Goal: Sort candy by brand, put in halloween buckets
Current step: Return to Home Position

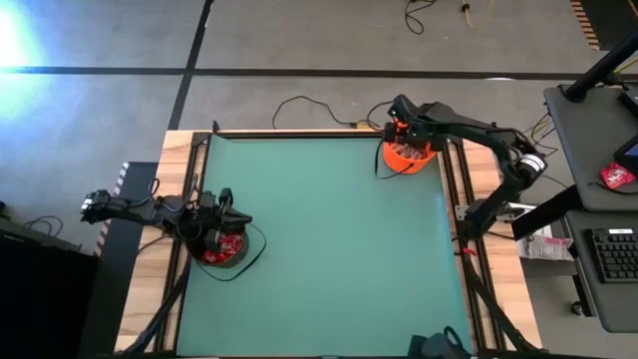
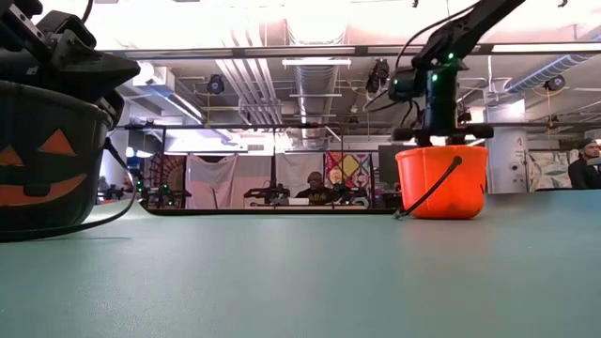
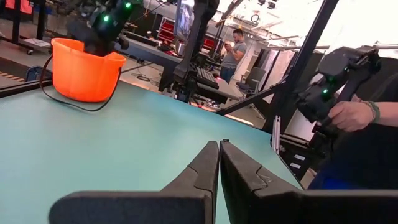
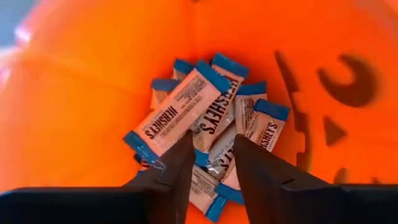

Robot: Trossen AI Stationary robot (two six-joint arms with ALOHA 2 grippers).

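The right gripper [image 4: 211, 163] hangs just above the pile inside the orange bucket [image 4: 93, 93], its fingers spread a little and pinching nothing. Below it the white-and-blue bars [image 4: 186, 118] lie heaped and crossed. They look light, with slick, crinkly wrappers, and are probably best nipped across the narrow middle. The bucket's wall closes round the fingers, so a straight lift looks safest. Across the green table [image 1: 329, 229] the left gripper [image 3: 219, 163], pressed together and empty, sits over the black bucket [image 2: 80, 169] that holds the red packets [image 1: 229, 245]. A person's hand [image 3: 351, 115] shows beyond the table edge.
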